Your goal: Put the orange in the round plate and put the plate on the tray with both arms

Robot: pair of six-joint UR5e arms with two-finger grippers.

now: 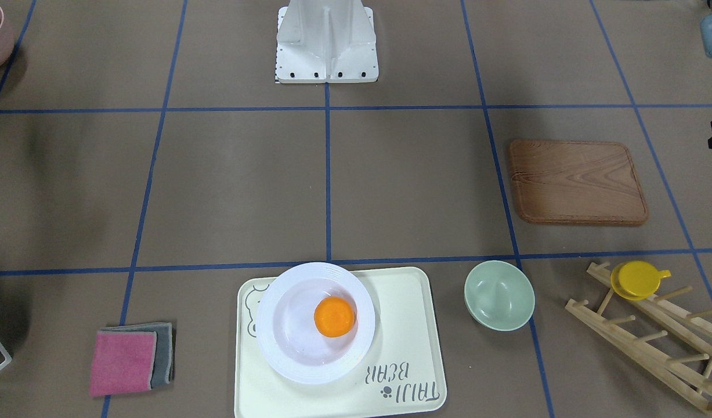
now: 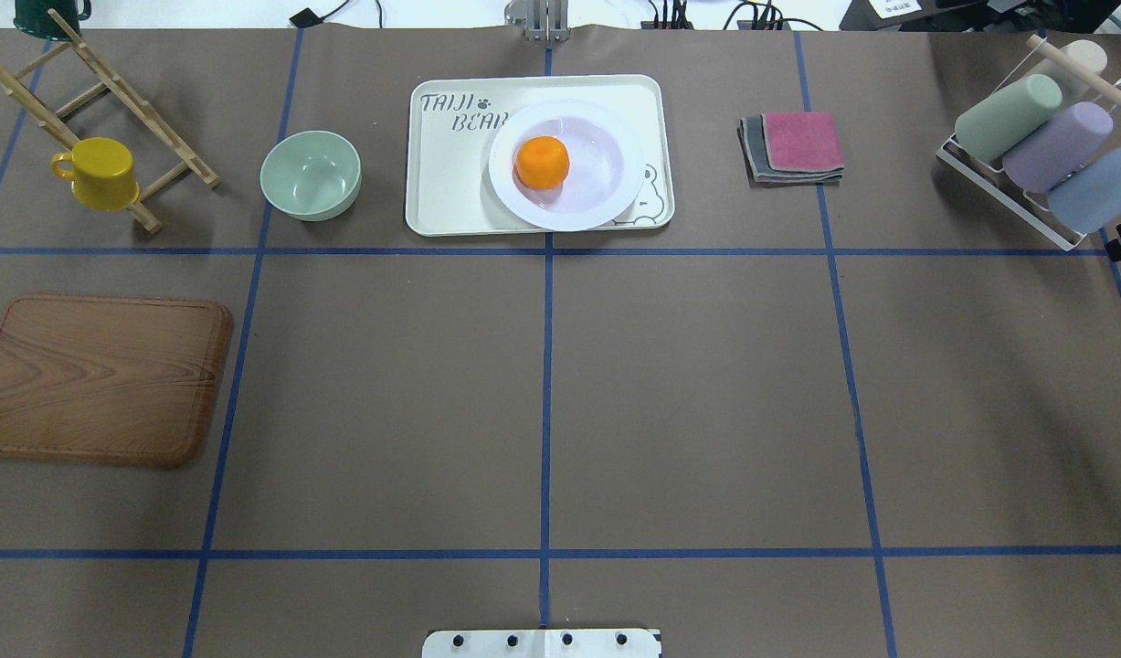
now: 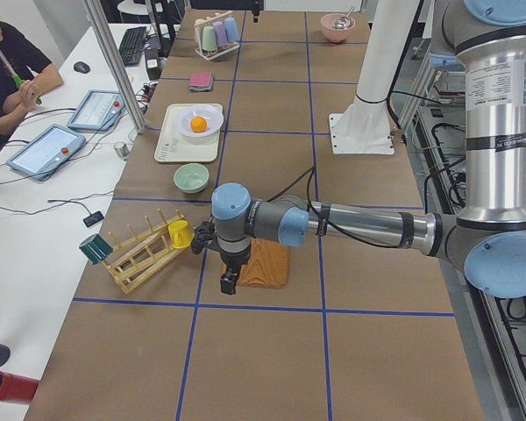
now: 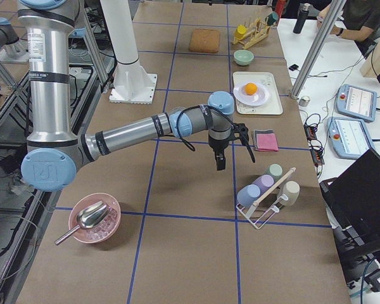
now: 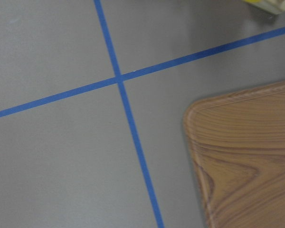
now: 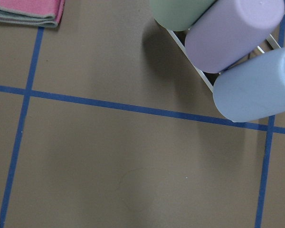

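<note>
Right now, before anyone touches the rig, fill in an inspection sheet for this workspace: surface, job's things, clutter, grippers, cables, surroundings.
Surface: brown-papered table with a blue tape grid; no spills seen.
Job's things: orange sits in the round plate; the plate sits on the tray, partly covering its bear drawing.
Clutter: pale-green bowl, yellow cup on a wooden rack, wooden board, folded cloths, tumbler rack, pink bowl with scoop.
Grippers: left gripper hangs by the wooden board, right gripper near the tumbler rack; open or shut cannot be told.
Cables: black cable loops along the left arm.
Surroundings: a person seated beside tablets.
</note>
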